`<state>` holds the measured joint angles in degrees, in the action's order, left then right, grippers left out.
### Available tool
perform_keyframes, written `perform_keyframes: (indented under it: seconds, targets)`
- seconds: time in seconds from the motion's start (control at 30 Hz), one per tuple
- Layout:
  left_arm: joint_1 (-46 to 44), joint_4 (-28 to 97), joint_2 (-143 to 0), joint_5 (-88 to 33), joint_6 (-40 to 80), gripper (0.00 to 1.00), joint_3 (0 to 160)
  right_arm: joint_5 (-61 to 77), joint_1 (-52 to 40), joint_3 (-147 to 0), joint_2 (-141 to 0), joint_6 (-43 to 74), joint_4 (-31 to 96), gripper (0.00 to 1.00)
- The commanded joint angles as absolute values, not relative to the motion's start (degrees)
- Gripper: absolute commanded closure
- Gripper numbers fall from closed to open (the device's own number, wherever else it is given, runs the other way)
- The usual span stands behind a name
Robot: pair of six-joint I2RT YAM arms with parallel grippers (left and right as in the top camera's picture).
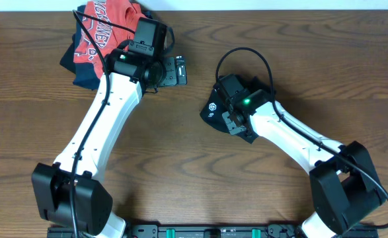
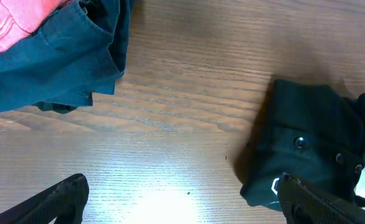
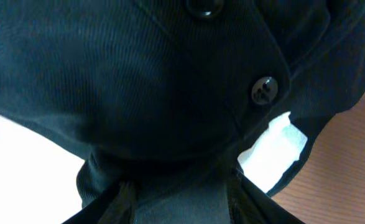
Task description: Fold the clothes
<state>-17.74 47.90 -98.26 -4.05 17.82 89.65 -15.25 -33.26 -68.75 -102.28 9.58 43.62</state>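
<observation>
Mid-frame the right pincer [image 3: 177, 198] is part open over the black shirt [image 1: 215, 111] on the bench [image 1: 180, 152], while the left pincer [image 2: 181, 185], further left, gapes wide and empty.

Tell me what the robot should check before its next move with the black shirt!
1. Right fingers holding the black shirt: not ok, no fabric looks pinched between them.
2. Left fingers free to help: ok, wide open over bare table, holding nothing.
3. Black shirt spread flat: not ok, it sits bunched up.
4. Red shirt and navy garment apart from the black shirt: ok.
5. Where the sleeves lie: cannot tell.
</observation>
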Motion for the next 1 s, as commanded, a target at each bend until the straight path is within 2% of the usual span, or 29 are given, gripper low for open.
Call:
perform_keyframes:
  seconds: [0.0,0.2,0.3,0.47,0.67,0.97]
  targets:
    - [-17.7,48.5,-98.8,-3.4,18.1,0.02,89.3,-16.2,-34.3,-67.8,-104.4,10.7,42.9,0.59]
    - [-17.7,48.9,-98.8,-3.4,18.1,0.02,89.2,-12.3,-34.3,-66.1,-107.5,10.6,41.4,0.69]
    - [-17.7,48.8,-98.8,-3.4,18.1,0.02,89.2,-11.3,-34.9,-66.1,-107.7,10.6,41.2,0.69]
    - [-17.7,48.6,-98.8,-3.4,18.1,0.02,89.2,-11.3,-35.9,-66.3,-107.6,9.8,39.2,0.54]
    - [-17.7,48.8,-98.8,-3.4,18.1,0.02,89.2,-9.5,-34.7,-72.0,-104.0,9.9,40.8,0.45]
    - [-18.0,49.1,-99.2,-3.4,18.1,0.02,89.1,-9.4,-23.7,-80.6,-90.1,13.4,45.0,0.27]
